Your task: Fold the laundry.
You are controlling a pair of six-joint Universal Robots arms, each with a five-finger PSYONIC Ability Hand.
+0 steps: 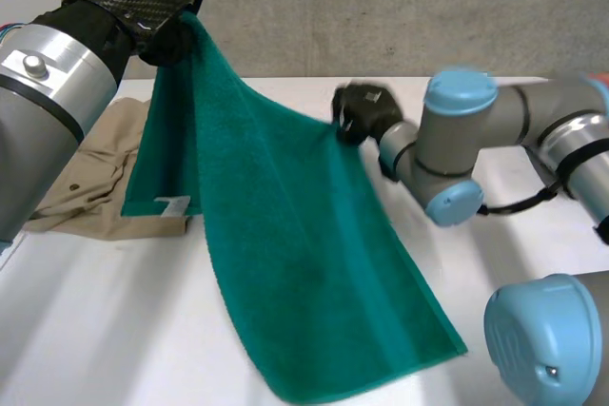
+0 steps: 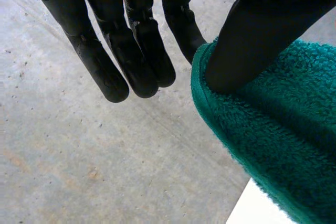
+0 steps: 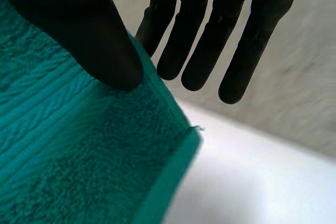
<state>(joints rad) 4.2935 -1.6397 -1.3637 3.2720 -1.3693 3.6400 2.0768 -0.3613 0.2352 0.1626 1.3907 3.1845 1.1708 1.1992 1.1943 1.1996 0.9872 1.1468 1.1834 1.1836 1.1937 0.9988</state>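
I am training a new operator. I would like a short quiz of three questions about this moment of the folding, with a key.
1. True or false: the green towel lies spread flat on the white table.
2. What is the right hand doing?
A. pinching the towel's edge near a corner, thumb against fingers
B. pressing flat on the table
C. curled shut, holding nothing
3. Fill in: the crumpled garment on the table behind the towel is ____ in colour.

Key: 1 false, since the left hand and the right hand hold it up by its top edge. 2 A. 3 beige.
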